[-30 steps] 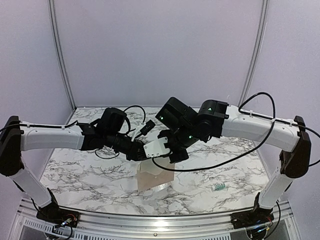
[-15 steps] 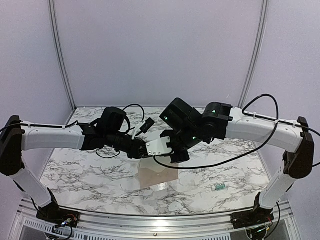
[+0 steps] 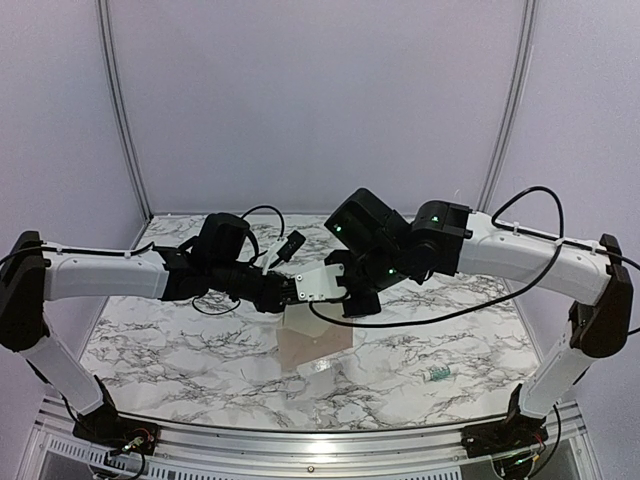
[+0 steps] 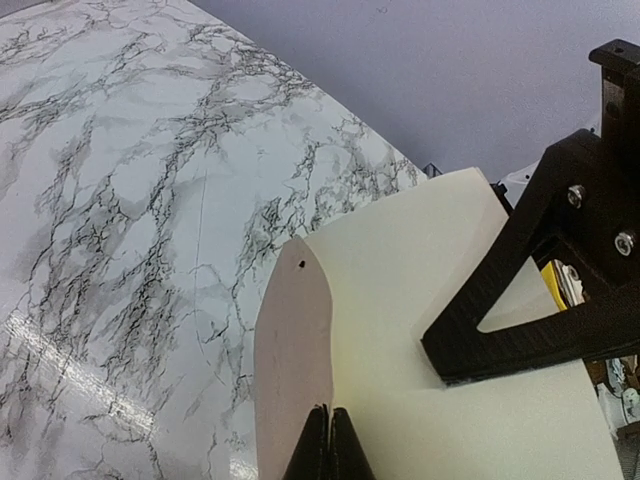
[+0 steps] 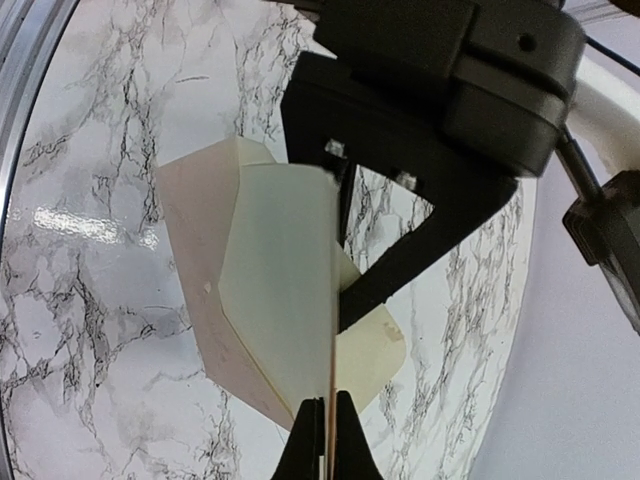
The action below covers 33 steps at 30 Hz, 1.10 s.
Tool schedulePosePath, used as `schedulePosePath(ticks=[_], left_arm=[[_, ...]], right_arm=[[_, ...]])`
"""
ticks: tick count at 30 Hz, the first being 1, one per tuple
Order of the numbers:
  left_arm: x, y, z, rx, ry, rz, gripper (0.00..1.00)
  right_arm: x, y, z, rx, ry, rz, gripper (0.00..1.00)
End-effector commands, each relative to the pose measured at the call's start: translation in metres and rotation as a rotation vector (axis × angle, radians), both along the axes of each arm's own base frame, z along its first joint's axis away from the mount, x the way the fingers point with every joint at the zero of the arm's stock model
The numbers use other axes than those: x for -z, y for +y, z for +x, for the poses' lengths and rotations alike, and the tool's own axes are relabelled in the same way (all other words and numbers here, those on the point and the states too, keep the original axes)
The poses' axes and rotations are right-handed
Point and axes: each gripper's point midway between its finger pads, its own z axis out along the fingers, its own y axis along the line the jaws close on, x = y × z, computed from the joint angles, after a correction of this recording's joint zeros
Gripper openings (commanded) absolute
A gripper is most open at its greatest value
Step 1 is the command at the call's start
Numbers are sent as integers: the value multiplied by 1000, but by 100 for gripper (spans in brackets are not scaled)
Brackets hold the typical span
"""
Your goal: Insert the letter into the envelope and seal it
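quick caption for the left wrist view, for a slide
Left gripper, jaws shut, pinches the cream envelope beside its pinkish panel, over the marble table.

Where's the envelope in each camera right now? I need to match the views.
Top external: the envelope, just below picture centre.
Left wrist: the envelope fills the lower right, cream.
Right wrist: the envelope sits at centre, pale and pointed.
Shared landmark: the envelope's pinkish panel, against the pale part's left edge in both wrist views, just below it in the top view.
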Motion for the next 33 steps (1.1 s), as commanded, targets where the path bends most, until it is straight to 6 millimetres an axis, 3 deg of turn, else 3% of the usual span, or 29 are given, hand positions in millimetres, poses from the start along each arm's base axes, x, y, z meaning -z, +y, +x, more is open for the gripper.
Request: schedulePosePath(ticks=[1,25,33], left_arm=[[-7,1,6,-26,-4,-34,0],[-3,1,7,-27,10,-31,0],[-3,0,6,-10,18,-38,0]], right_arm=[[-4,1,8,37,-24,14,0],[19,13,8,17,9,-27,0],[45,15,-2,-18,44,-71,0]])
